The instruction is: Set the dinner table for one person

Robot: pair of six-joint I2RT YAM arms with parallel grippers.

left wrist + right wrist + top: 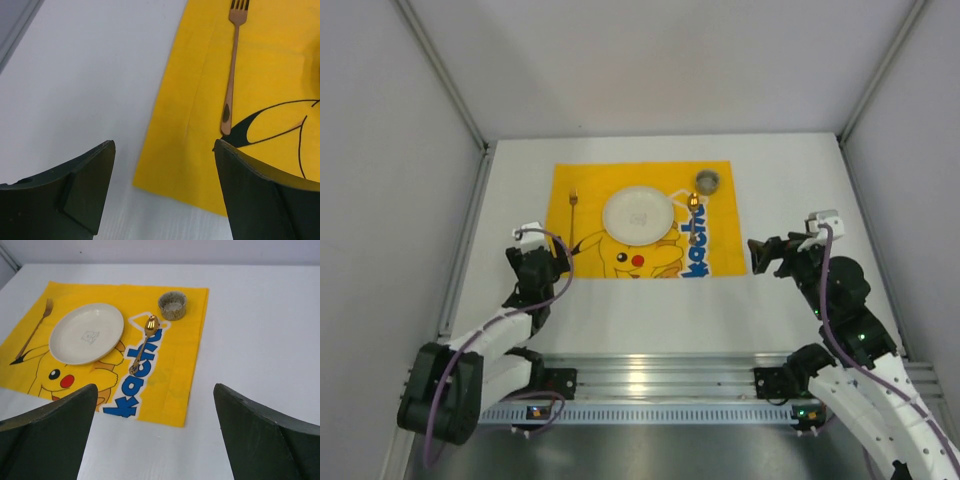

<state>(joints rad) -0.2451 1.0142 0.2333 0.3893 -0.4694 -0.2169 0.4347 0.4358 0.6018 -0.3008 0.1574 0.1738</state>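
Dark fingers of the left gripper (162,150) fill the bottom of its wrist view. They stand wide apart and hold nothing; one is over the bare white dinner table (800,190), the other over the near left corner of the yellow Pikachu placemat (580,180). The right gripper (155,390) is also spread wide and empty, and it hangs over the table just beside the right edge of the mat.

The table carries the mat in its far middle part, and on the mat a setting for one person is laid out. A white plate (639,213) lies in the centre. A copper-coloured fork (231,80) lies to the left of the plate, apart from it, with the tines pointing away from the robot. A golden spoon (145,342) lies just to the right of the plate, bowl end away. A small speckled cup (172,305) stands upright near the far right corner, beyond the spoon.

I judge this order follows the usual custom: the plate in the middle, cutlery at both sides within reach, and the drink behind the spoon. With both grippers off to the sides and nothing in them, the setting seems to be complete or nearly so.
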